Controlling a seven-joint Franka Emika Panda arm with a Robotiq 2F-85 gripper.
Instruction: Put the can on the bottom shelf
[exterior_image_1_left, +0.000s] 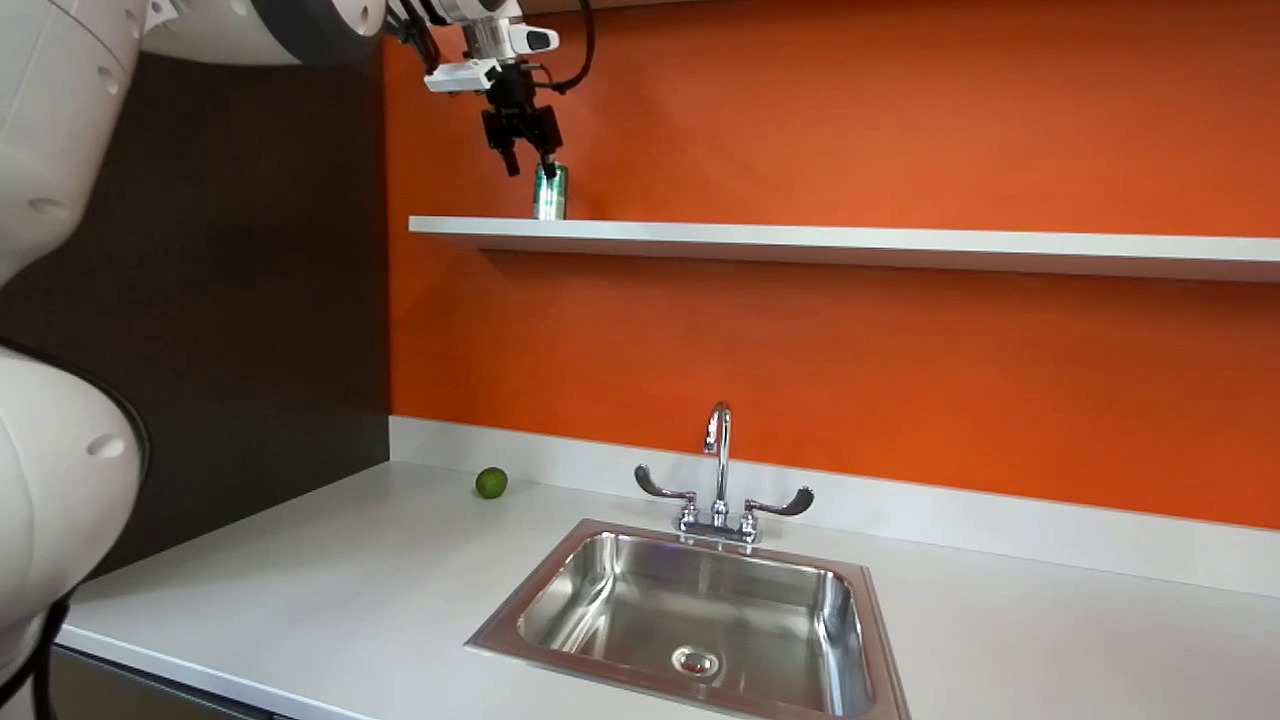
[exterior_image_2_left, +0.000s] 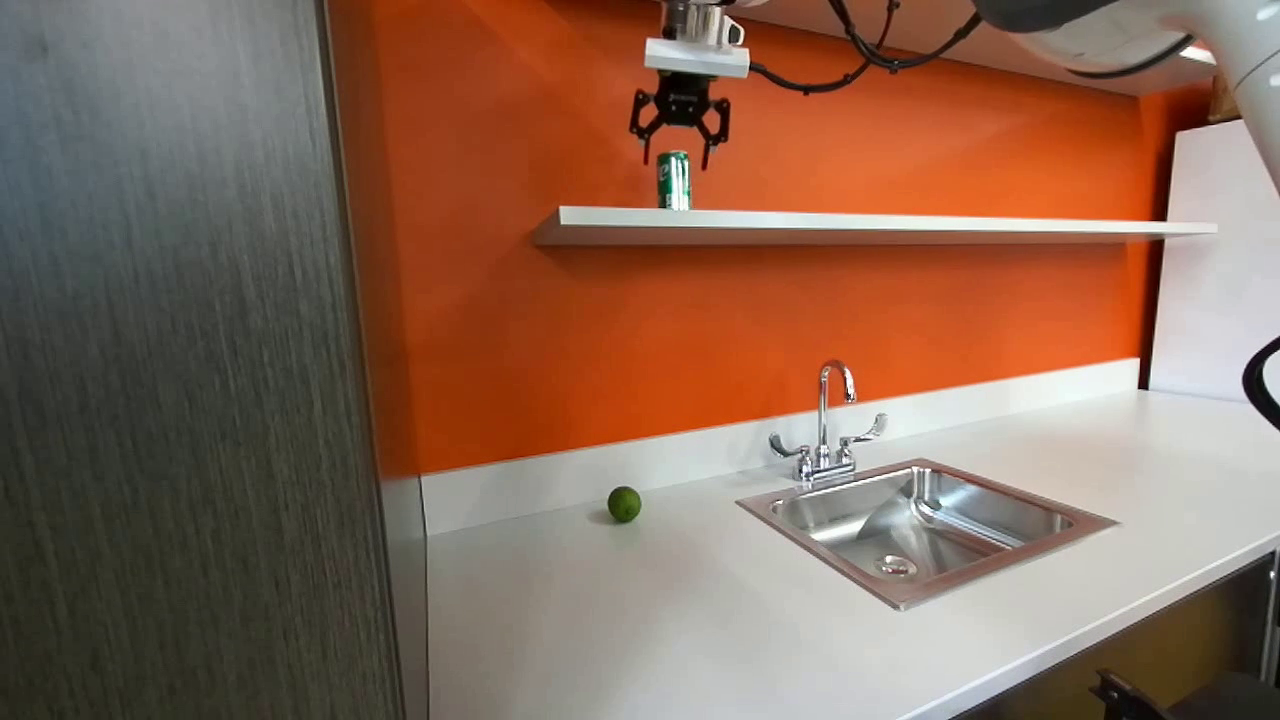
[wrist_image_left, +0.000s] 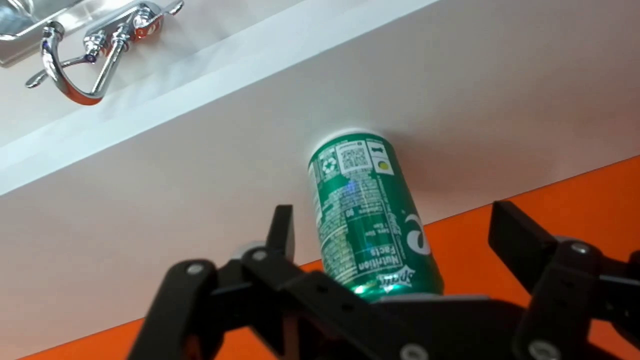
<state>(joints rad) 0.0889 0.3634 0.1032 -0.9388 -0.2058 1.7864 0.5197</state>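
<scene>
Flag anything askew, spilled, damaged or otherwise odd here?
Nothing looks clearly wrong. The can stands upright on the bottom shelf, no dent visible, with the open gripper at its top; no spill shows. Mildly odd at most: a lone green ball on the countertop, near the backsplash, with no evident part in this task.

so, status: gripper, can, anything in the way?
Gripper open, holding nothing. Sprite can upright on white bottom shelf. No obstruction seen near it.
</scene>
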